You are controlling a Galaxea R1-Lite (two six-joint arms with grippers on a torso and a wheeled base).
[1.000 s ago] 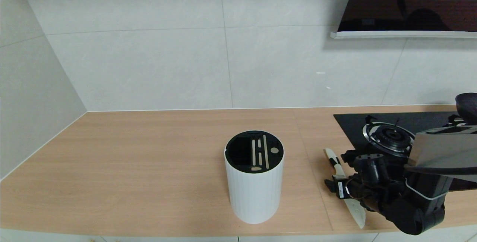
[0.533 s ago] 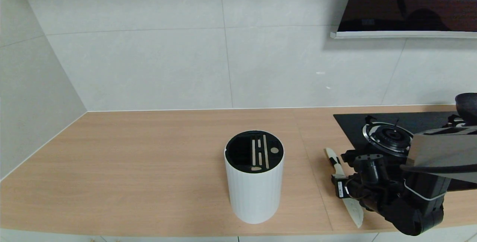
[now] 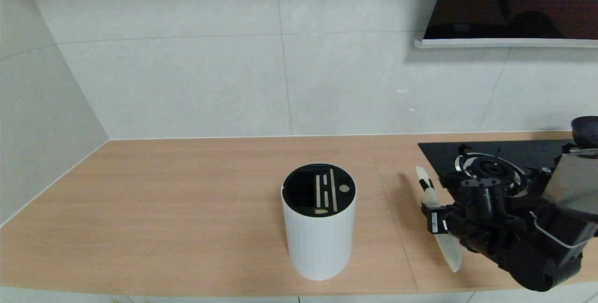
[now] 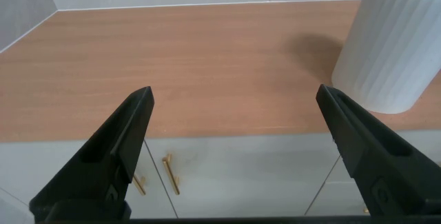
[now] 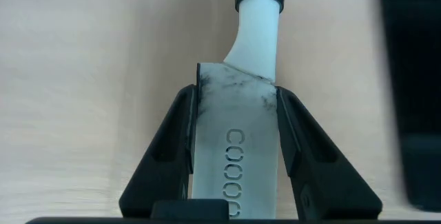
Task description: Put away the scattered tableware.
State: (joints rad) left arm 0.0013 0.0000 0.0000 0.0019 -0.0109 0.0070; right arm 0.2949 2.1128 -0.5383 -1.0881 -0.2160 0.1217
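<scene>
A white knife (image 3: 450, 250) with a black-banded handle hangs just above the wooden counter (image 3: 187, 209), right of the white cylindrical knife holder (image 3: 319, 228). My right gripper (image 3: 437, 222) is shut on the knife's blade near the handle. In the right wrist view the marbled blade (image 5: 238, 114) sits clamped in the right gripper (image 5: 236, 138), between two black fingers (image 5: 172, 148). My left gripper (image 4: 238, 148) is open with nothing in it, low in front of the counter's front edge, with the holder (image 4: 389, 45) off to one side.
A black gas hob (image 3: 490, 160) with a burner lies at the counter's right end, just behind the right arm. A range hood (image 3: 509, 9) hangs above it. Cabinet fronts with brass handles (image 4: 170, 176) lie below the counter edge. Bare counter stretches left of the holder.
My right gripper has risen and shifted slightly right with the knife, which has left the counter and now hangs tilted. The holder has not moved.
</scene>
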